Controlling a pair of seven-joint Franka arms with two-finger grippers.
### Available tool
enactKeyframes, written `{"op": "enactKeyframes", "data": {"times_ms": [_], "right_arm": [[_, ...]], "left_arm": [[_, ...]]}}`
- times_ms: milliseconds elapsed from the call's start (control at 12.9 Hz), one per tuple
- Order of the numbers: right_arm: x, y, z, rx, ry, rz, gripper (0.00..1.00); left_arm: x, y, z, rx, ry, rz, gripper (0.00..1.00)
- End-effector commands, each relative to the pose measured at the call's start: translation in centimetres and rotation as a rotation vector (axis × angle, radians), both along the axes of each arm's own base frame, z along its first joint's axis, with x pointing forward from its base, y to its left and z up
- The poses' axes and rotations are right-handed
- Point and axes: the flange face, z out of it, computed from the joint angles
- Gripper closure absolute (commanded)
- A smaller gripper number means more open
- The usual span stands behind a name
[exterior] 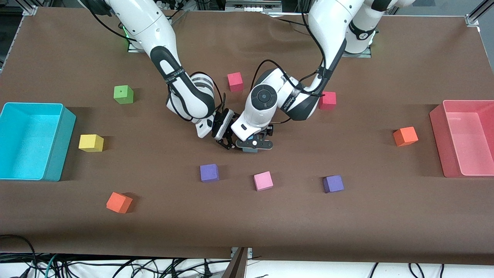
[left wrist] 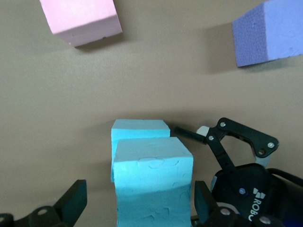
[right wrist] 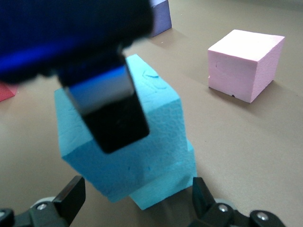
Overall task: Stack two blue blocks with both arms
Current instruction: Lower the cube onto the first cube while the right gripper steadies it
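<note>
**Blue on blue, and both sets of fingers wide**

I'm looking at the two blue blocks in the middle of the brown surface, one sitting on the other: the upper blue block (left wrist: 152,177) rests on the lower blue block (left wrist: 140,130), twisted a little so its corners overhang. The left gripper (exterior: 254,144) is right over the stack with its fingers (left wrist: 73,201) spread, one on each side of the upper cube and, as far as I can see, clear of it. The right gripper (exterior: 225,141) sits just beside the stack, toward the right arm's end, fingers (right wrist: 71,196) also apart and holding nothing.

My call: the placing is done and the job now is getting out cleanly. I'd lift the left gripper straight up, no sideways drift, because a finger brushing that skewed top cube could tip it. The right one should back away along its own line before turning.

The cubes are matte foam with a pebbly, slightly dented skin and crisp edges: light, grippy, easy to nudge. The pink block (exterior: 263,181) and the purple block (exterior: 209,172) lie nearer the front camera than the stack, same foam. The surface is a flat brown cloth.
</note>
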Motion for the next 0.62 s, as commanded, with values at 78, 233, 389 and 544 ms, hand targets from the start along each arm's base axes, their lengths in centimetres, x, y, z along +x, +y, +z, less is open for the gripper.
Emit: {"op": "enactKeyframes", "data": {"times_ms": [78, 233, 389, 544], "right_arm": [[-0.7, -0.4, 0.1, -0.019, -0.006, 0.004, 0.00], [-2.0, -1.8, 0.7, -0.041, 0.007, 0.006, 0.00], [-2.6, -3.0, 2.3, -0.042, 0.014, -0.011, 0.00], [-3.7, -4.9, 3.3, -0.043, 0.049, -0.037, 0.00]], "left_arm": [[0.1, 0.7, 4.1, 0.000, 0.000, 0.010, 0.00], [-0.1, 1.2, 5.7, 0.009, 0.017, 0.009, 0.00], [0.3, 2.7, 7.9, 0.013, 0.026, 0.021, 0.00], [0.7, 5.1, 10.6, 0.018, 0.043, 0.038, 0.00]]}}
